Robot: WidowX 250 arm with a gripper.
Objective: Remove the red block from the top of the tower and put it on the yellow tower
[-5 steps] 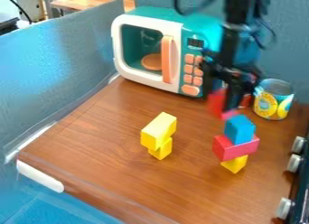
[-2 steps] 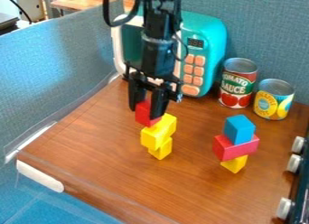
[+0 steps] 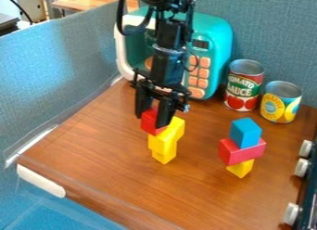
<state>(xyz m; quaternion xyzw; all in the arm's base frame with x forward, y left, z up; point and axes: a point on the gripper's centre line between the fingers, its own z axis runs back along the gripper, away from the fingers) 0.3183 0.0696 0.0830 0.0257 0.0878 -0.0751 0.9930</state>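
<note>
My arm (image 3: 166,69) was black, its cables (image 3: 119,20) looped outside, its collar (image 3: 168,50) seemingly greyish, my gripper (image 3: 151,121) black and two-fingered

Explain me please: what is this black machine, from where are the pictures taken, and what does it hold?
The black machine is a robot arm. One fixed camera looks down at a slant on the table. The gripper holds a red block at the top of the yellow tower; whether it rests there, I cannot tell. To the right stands another tower: a blue block, under it a longer red one, then a yellow one. Behind stand a toy microwave and two cans.
</note>
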